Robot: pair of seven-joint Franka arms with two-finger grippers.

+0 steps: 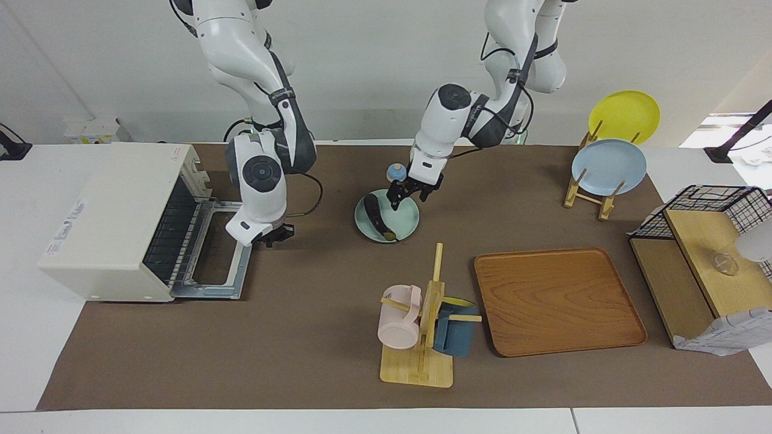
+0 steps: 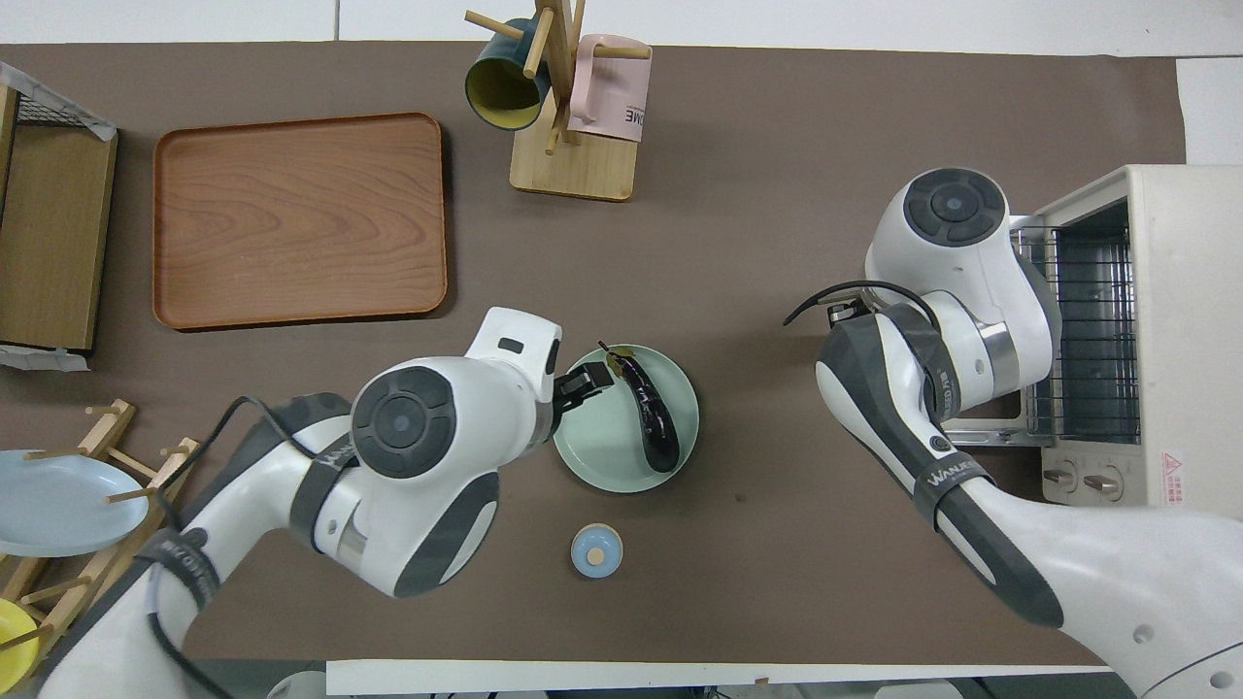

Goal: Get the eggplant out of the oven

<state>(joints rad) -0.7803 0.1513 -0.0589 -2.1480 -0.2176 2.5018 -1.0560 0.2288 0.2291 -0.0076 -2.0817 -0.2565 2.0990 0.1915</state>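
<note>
The cream-white boxy oven [image 1: 114, 223] stands open, the right pincer [image 1: 274, 236] just in front of its dropped door, grip unreadable. The slim, curved, glossy purple-black eggplant [image 1: 377, 218] lies on a pale green round plate [image 1: 405, 226]; the left pincer [image 1: 412, 194] hovers open, empty, over the plate.

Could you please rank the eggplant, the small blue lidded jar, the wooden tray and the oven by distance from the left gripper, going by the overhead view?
From the left gripper, which is over the pale green plate:
1. Eggplant, lying on that plate beside the gripper.
2. Small blue lidded jar, nearer the robots than the plate.
3. Wooden tray, toward the left arm's end.
4. Oven, door open, at the right arm's end.
</note>
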